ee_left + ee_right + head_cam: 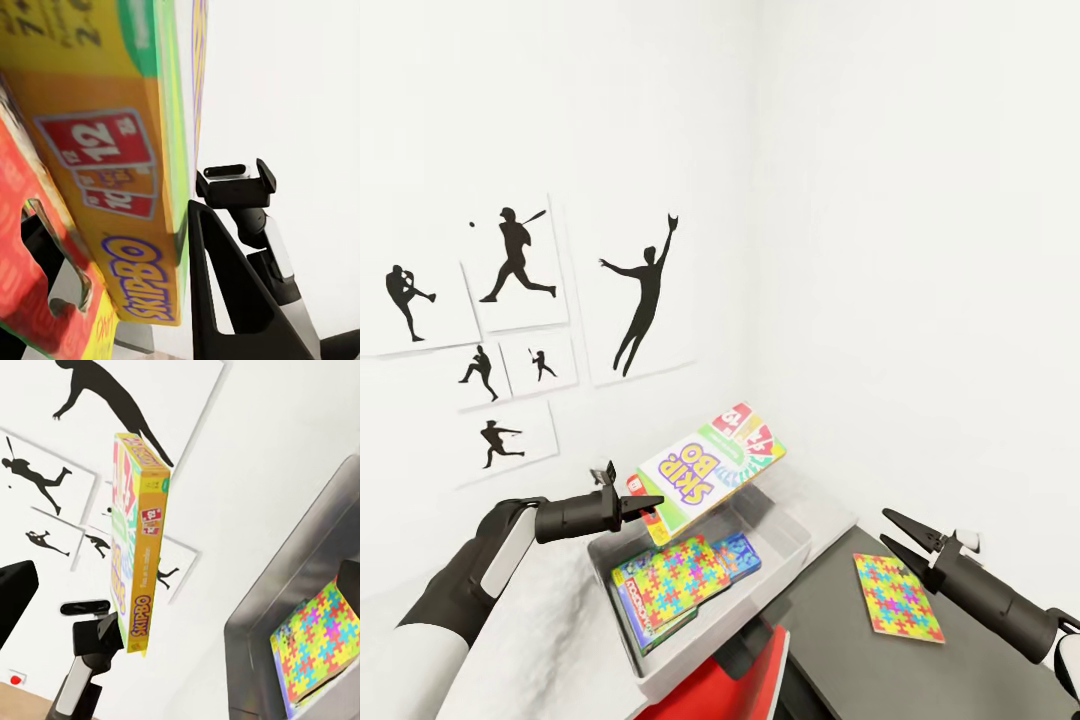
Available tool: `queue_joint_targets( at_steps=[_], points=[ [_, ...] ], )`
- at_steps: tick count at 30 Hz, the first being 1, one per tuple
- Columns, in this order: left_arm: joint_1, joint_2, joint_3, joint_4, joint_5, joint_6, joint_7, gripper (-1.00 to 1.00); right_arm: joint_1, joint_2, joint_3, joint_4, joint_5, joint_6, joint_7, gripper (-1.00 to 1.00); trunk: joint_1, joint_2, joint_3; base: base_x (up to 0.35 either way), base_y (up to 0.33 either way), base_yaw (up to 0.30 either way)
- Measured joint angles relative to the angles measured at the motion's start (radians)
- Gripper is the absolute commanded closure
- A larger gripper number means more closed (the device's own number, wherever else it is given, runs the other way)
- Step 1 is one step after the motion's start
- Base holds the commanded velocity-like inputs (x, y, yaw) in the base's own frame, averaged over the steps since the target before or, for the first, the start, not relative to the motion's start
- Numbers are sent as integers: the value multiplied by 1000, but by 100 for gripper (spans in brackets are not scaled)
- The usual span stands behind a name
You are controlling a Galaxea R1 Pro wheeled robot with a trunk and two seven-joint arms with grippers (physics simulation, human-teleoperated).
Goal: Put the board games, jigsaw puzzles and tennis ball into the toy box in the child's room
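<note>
**Skip-Bo Held Over the Toy Box, One Puzzle Left Outside**

Head view shows the left claw (643, 503) pinching the Skip-Bo box (712, 472) by its lower corner, so the long box juts up and tilts above the toy box (792, 553). I judge it is carried this way so that it can be lowered in on top of what lies there. In the left wrist view the box's yellow edge (120, 172) runs close along one dark finger (225, 300).

Inside the tray I count one jigsaw puzzle (670, 578) on top, a small blue game (738, 555) peeking out beside it, and the edge of another printed box under the puzzle that looks like Monopoly, though the lettering is too small to be sure. No ball is plain to me among them.

A second jigsaw puzzle (897, 597) lies flat on the dark surface (830, 640) beside the tray, well clear of it. The right claw (900, 532) is held up in the air, pointing toward the toy box and wall, its fingers spread and holding nothing, not yet placed to take that puzzle.
</note>
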Motion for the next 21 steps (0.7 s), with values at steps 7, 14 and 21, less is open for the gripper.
queue_joint_targets(
  at_steps=[7, 14, 21],
  points=[
    [0, 0, 0, 0, 0, -1, 0, 100, 0, 0, -3, 0, 1, 0, 0, -100, 0, 0, 0, 58, 0, 1],
    [0, 0, 1, 8, -4, 3, 11, 100, 0, 0, 0, -18, -1, 0, 0, -100, 0, 0, 0, 4, 0, 0],
    [-30, -3, 3, 151, -17, -1, 137, 100, 0, -10, -1, -24, 1, 0, -7, -100, 0, 0, 0, 0, 0, 0]
  ],
)
